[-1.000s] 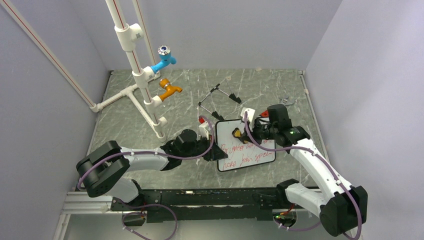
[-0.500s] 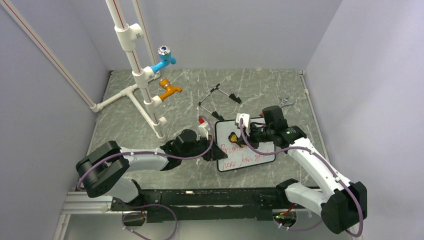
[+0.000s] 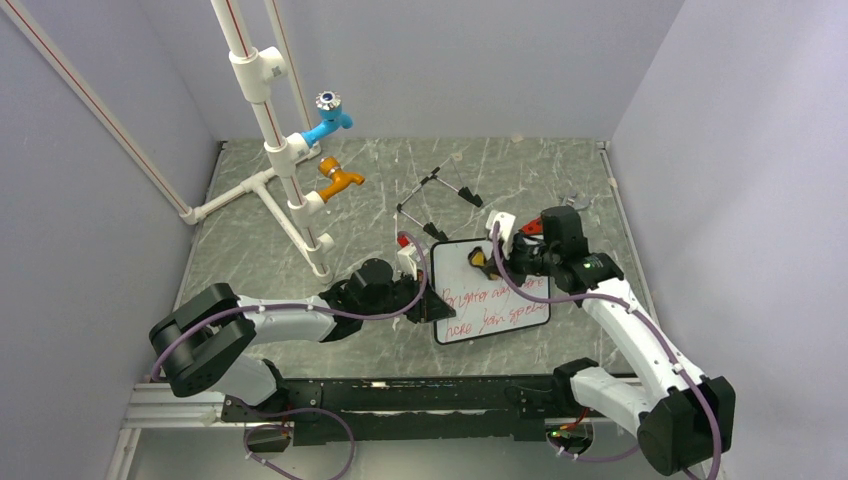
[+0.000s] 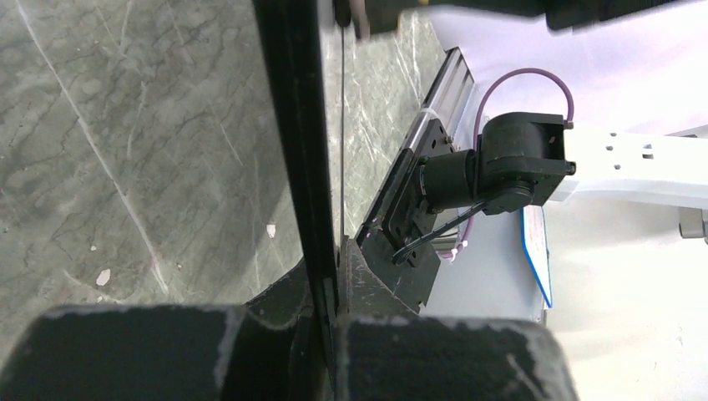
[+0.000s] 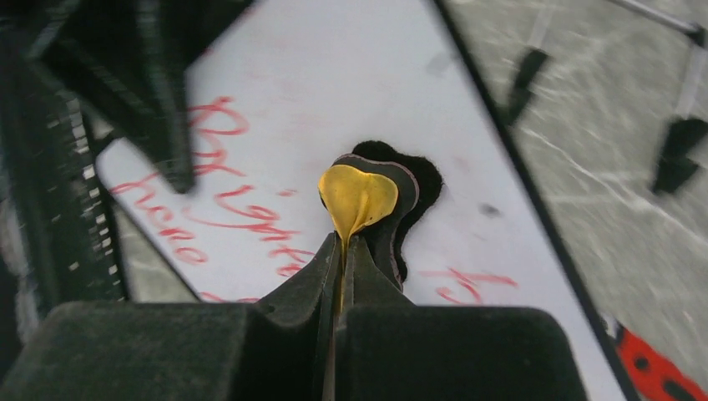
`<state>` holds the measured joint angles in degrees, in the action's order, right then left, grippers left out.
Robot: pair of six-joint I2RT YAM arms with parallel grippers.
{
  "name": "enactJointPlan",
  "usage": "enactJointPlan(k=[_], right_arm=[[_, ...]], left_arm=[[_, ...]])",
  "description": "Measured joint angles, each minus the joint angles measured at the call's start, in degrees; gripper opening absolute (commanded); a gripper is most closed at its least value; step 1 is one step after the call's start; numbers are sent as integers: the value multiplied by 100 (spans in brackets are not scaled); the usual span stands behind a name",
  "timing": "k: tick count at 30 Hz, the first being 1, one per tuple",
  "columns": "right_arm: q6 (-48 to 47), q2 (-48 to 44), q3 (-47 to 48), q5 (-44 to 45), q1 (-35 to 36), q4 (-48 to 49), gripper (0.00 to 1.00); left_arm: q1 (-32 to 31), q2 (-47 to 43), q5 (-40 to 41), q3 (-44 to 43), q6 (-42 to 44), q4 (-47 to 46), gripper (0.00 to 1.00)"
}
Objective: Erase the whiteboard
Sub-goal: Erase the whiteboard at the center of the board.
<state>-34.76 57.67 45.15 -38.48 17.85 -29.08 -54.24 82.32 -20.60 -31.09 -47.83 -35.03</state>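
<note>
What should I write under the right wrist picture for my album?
Right gripper pinches a yellow eraser at the whiteboard with red writing.

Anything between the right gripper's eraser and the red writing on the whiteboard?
Nothing visible. The eraser in the right gripper sits at the top of the whiteboard, with the writing bare just below. The left gripper clamps the board's left edge.

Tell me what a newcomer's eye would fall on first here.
The whiteboard with red handwriting sits mid-table, its left edge pinched by the left claw. The right claw holds a yellow-black eraser over its upper part. Back left, a white pipe stand carries a blue tap and an orange tap.
</note>
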Motion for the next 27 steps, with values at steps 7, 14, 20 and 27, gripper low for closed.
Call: enactJointPlan(k=[7,14,20,27], right_arm=[[-629,269,0,-540,695,-533,0],[-850,313,24,-396,901,-660,0],[-835,328,157,234,1108,-748,0],[-837,-2,33,1045,981,-822,0]], left_arm=[[13,0,35,0,2,74,0],[17,2,35,-2,-4,98,0],[61,4,31,-2,-103,144,0],[74,4,0,-2,-98,111,0]])
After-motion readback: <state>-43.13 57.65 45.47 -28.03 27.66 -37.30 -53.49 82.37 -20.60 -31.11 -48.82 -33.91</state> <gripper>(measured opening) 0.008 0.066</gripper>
